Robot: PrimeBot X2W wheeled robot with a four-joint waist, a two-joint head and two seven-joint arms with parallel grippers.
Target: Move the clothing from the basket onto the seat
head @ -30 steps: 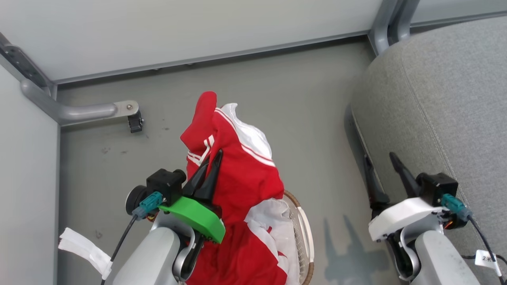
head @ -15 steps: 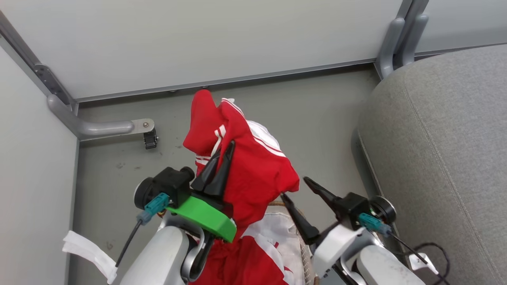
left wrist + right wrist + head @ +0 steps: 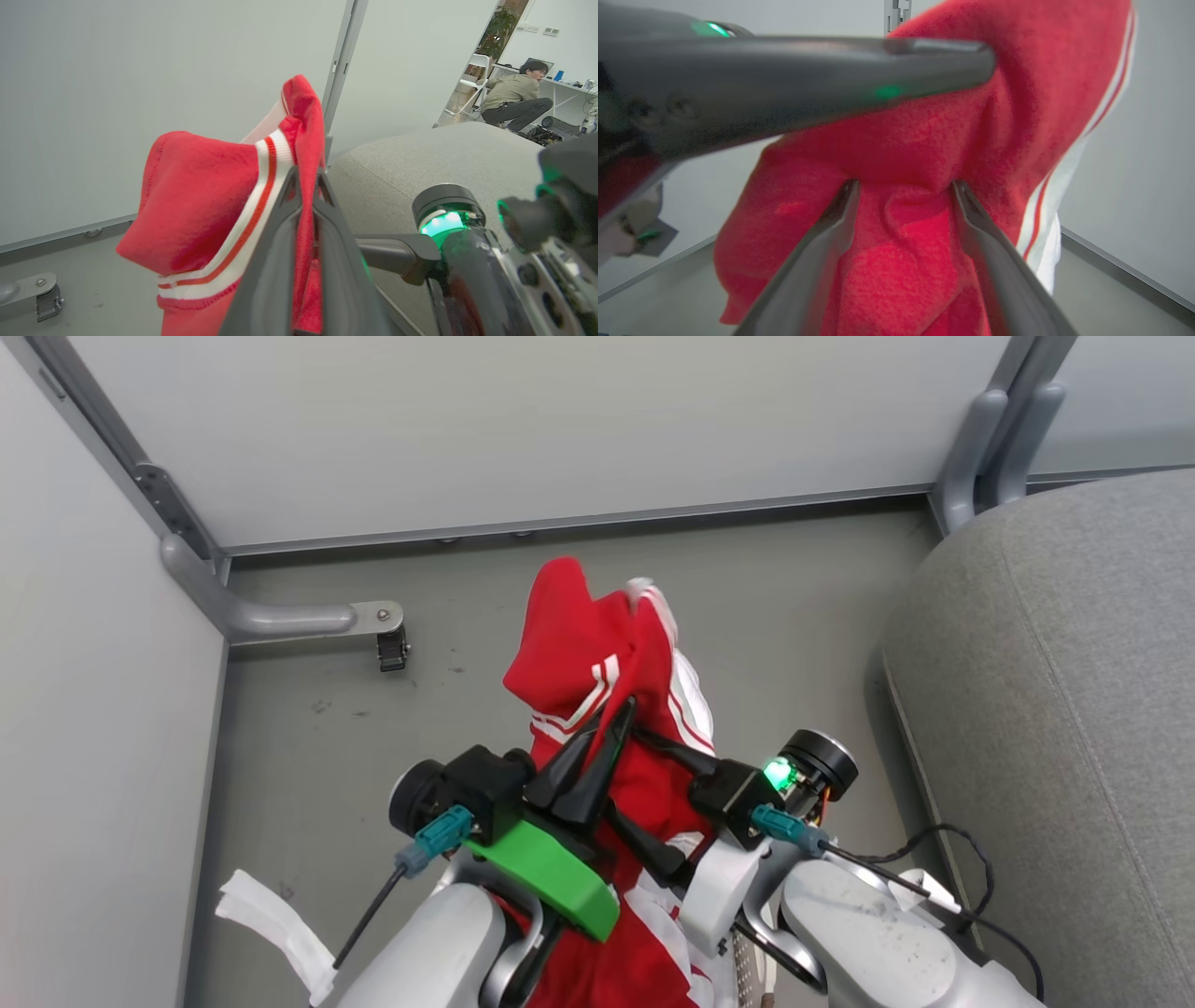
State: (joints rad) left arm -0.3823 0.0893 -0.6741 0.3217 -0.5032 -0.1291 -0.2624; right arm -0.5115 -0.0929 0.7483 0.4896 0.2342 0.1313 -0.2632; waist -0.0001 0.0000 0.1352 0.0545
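The soft red clothing with thin white stripes [image 3: 583, 644] is up in the air, over the flat grey floor [image 3: 803, 616]. Its top flops over like a hood. The rest hangs down between the two arms.

The left claw [image 3: 611, 714] is pinched tight on a fold of the clothing, right by a white stripe. In the left wrist view its two dark fingers [image 3: 275, 261] squeeze the red cloth with almost no gap.

The right claw [image 3: 624, 768] is wide open and holds nothing. It comes in from the side, just under the left claw. In the right wrist view its fingers [image 3: 817, 252] stand apart, with a bump of red cloth between them and their tips right at the cloth.

A small bit of the cream plastic basket with little holes [image 3: 747, 971] peeks out at the bottom, under the right arm.

The big grey woven couch seat [image 3: 1055, 709] is off to the right, apart from the clothing. A plain white wall [image 3: 560, 429] stands behind.
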